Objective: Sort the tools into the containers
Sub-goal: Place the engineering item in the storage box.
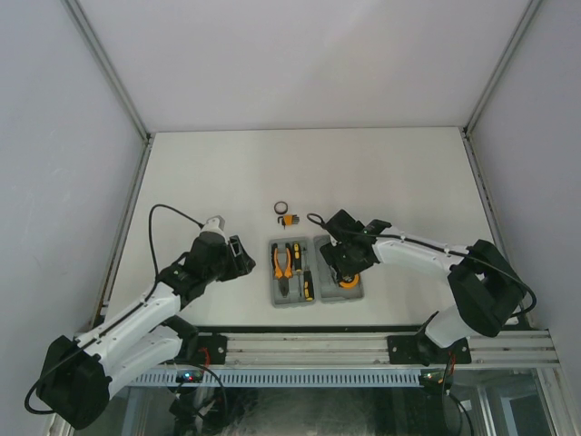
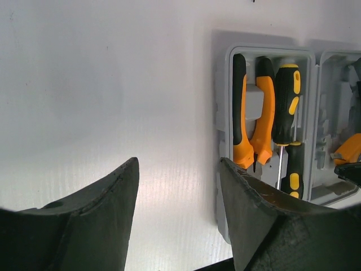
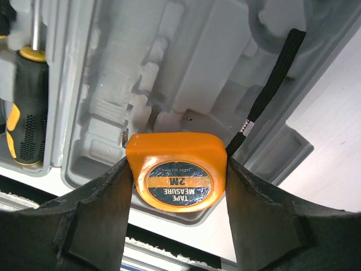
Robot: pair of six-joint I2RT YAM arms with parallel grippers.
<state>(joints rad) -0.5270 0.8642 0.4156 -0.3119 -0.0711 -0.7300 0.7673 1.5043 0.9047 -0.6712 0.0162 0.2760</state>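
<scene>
While clamped, tape measure (image 3: 176, 179) within end effector (image 3: 177, 168)

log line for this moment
right gripper shut on tape measure at tool case right half | left gripper open, empty | stowed: pliers, two screwdrivers | on table: hex key set, black ring

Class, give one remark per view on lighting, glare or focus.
Top external: even light, no glare, tool case small but sharp. Left wrist: table washed out by glare, fingers dark. Right wrist: tape measure label sharp, slight sheen.
</scene>
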